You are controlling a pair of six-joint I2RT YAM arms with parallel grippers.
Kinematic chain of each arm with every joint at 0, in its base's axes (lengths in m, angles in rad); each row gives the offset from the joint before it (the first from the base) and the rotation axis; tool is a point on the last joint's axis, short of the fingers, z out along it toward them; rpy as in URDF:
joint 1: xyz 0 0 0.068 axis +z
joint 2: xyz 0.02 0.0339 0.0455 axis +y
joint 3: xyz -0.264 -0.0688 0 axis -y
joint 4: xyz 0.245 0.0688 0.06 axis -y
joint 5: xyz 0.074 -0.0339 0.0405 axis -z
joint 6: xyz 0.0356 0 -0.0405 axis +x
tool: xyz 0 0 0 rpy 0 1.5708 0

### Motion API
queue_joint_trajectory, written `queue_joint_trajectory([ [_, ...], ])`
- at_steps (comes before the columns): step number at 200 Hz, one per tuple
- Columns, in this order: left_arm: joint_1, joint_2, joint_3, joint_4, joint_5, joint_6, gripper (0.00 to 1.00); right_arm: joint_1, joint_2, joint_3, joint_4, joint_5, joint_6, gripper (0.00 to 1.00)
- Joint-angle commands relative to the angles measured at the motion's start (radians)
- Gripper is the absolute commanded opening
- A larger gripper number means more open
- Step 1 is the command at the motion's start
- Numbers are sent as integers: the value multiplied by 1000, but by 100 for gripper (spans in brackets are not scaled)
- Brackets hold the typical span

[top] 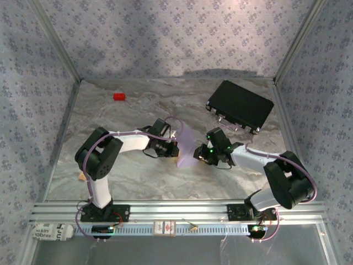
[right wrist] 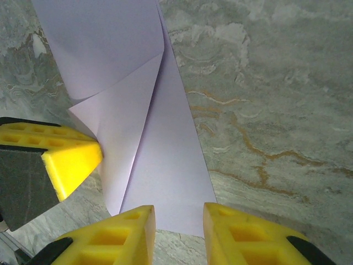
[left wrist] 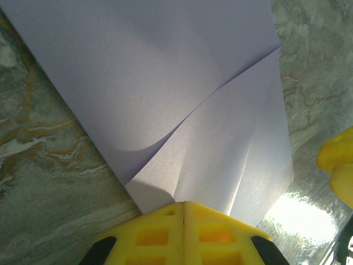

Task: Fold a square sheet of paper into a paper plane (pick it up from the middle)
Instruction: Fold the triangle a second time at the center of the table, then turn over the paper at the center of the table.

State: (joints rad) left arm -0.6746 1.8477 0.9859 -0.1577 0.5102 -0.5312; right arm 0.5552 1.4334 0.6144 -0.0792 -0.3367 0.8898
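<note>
While my left gripper (left wrist: 183, 205) pinched one edge of the part-folded lilac sheet of paper (left wrist: 165, 83) with jaws fully together, my right gripper (right wrist: 179, 215) stood partly open astride its other edge, gripping nothing, at the middle of the bench (top: 138, 110).

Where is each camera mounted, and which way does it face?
Top external: above and behind the robot, looking down on the table; left arm, right arm, left hand, right hand show.
Left wrist: on the left arm, looking along its shut fingers at the lilac paper.
Right wrist: on the right arm, looking past its parted fingers at that paper.
Shared: each wrist view catches the other hand's finger.
</note>
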Motion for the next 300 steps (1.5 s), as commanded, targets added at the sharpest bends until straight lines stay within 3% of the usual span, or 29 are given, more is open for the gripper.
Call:
queue_joint_trajectory([
  [1,1,18,11,-12,7,12,0,7,11,27,-31,-15,-19,30],
  [176,2,25,-4,16,21,-7,0,31,83,75,-98,-6,-26,32],
  [300,2,28,2,8,23,-1,0,19,167,139,68,-61,-27,39],
])
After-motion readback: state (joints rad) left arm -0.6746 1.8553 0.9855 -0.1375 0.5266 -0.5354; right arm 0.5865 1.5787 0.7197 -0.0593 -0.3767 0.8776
